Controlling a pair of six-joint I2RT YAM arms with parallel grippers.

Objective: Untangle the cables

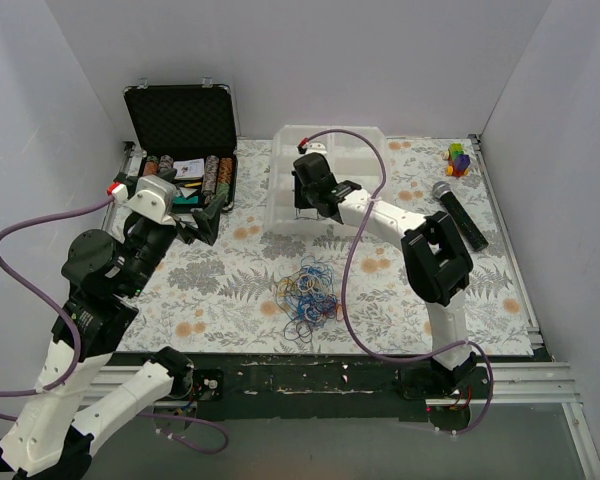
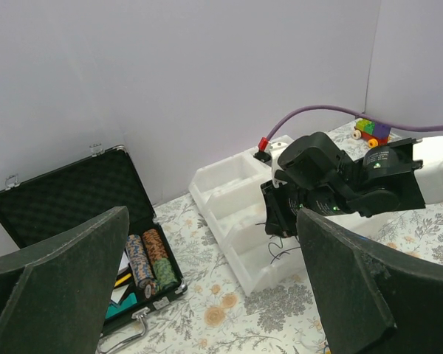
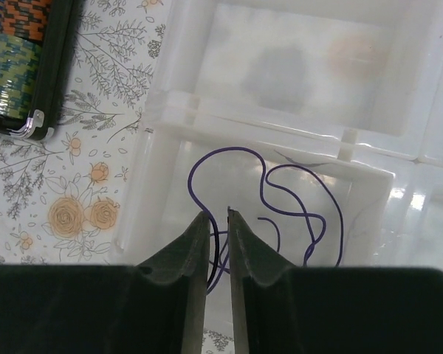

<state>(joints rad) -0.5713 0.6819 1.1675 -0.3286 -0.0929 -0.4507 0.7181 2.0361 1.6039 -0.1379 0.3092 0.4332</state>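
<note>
The tangle of cables (image 1: pixel 306 293), blue, orange, yellow and black loops, lies on the floral cloth at the front centre. A thin purple-blue cable (image 3: pixel 310 199) lies looped in a compartment of the white tray (image 3: pixel 162 147). My right gripper (image 3: pixel 219 214) hangs low over that compartment. Its jaws stand a narrow gap apart, and a loop of the cable shows in the gap without being clamped. Thin wires show under it in the left wrist view (image 2: pixel 277 247). My left gripper (image 2: pixel 207 295) is wide open and empty, raised at the left (image 1: pixel 208 222).
An open black case (image 1: pixel 180 120) with poker chips stands at the back left. The white tray (image 1: pixel 280 180) sits at the back centre. A microphone (image 1: pixel 458 210) and a coloured toy (image 1: pixel 459 158) lie at the right. Grey walls enclose the table.
</note>
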